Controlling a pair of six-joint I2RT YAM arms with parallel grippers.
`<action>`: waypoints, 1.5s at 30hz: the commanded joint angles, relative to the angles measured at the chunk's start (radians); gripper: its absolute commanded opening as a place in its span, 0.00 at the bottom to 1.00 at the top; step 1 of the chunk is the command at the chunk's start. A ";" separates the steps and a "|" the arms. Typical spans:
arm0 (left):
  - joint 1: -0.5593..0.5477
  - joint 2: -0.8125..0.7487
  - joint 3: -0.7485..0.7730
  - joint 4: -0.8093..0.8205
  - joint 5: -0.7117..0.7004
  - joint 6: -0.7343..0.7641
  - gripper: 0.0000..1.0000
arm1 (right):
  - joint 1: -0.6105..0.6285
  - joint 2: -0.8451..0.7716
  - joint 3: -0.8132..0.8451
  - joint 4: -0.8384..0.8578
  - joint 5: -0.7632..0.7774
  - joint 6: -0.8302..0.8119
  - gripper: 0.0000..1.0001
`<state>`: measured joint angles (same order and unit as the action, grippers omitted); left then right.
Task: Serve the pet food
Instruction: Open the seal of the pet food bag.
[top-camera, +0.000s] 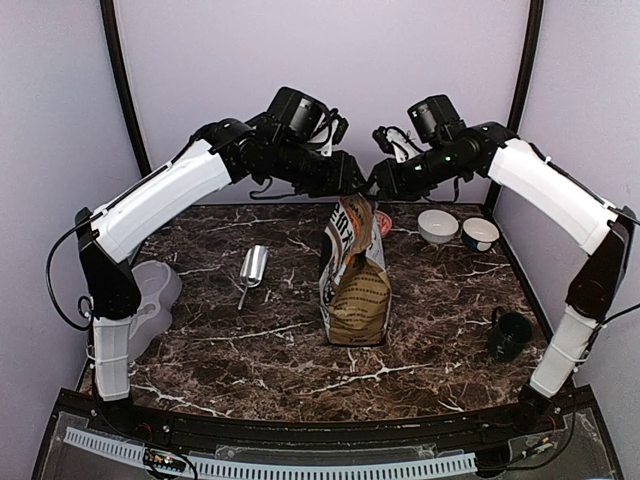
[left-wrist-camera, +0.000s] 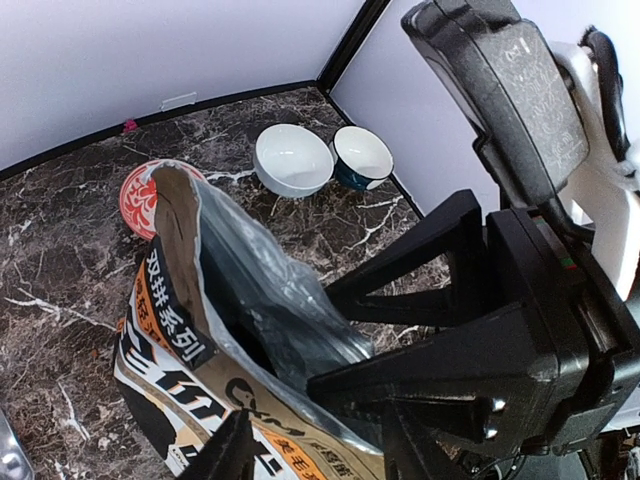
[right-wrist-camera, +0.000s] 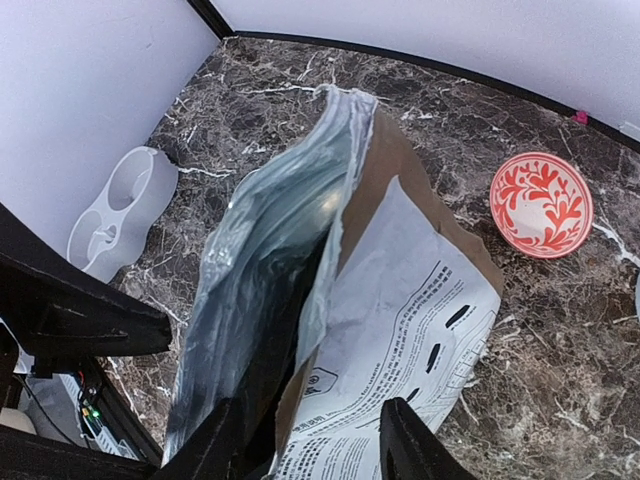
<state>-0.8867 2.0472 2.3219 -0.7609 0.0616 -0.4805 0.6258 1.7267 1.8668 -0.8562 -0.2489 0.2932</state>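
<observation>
**Bag open at the mouth, nothing served yet**

The task looks barely under way. Both arms reach in over the bag (top-camera: 355, 285), which stands upright mid-table with its top pulled apart. The left gripper (left-wrist-camera: 325, 450) sits astride the printed front wall at the rim. Its fingers are spread, one on each side of the thin wall, and are not pinching it. The right gripper (right-wrist-camera: 315, 445) is astride the opposite wall the same way, fingers released. I take this to be the opening step, or a re-grip on the rim.

The double bowl (top-camera: 160, 290) sits at the table's left edge, and both of its wells look bare in the right wrist view. The scoop (top-camera: 253, 268) lies untouched between that bowl and the bag. Getting food out and into a dish is all left to do.

No kibble shows in any view. I judge it is down inside the bag, since the mouth shows only silvery liner and then shadow. How full the bag is cannot be told.

The red dish (right-wrist-camera: 541, 204) is half hidden behind the bag from above. The white bowl (left-wrist-camera: 293, 160) and blue bowl (left-wrist-camera: 362, 157) look empty. The inside of the mug (top-camera: 510, 335) is too dark to read. Both wrist views cut off the fingertips at the lower edge.
</observation>
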 joint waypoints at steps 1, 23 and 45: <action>-0.008 -0.003 -0.006 -0.029 -0.011 0.002 0.45 | 0.008 -0.037 -0.023 0.056 -0.039 0.018 0.46; -0.008 0.022 -0.019 -0.013 -0.058 0.017 0.00 | 0.008 -0.045 -0.034 0.056 -0.063 0.019 0.00; 0.061 -0.103 0.040 -0.231 -0.205 0.112 0.00 | -0.049 -0.035 0.127 -0.125 0.137 -0.062 0.00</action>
<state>-0.8696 2.0373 2.3409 -0.9058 -0.0700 -0.4091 0.6163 1.7233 1.9335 -0.9997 -0.1692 0.2562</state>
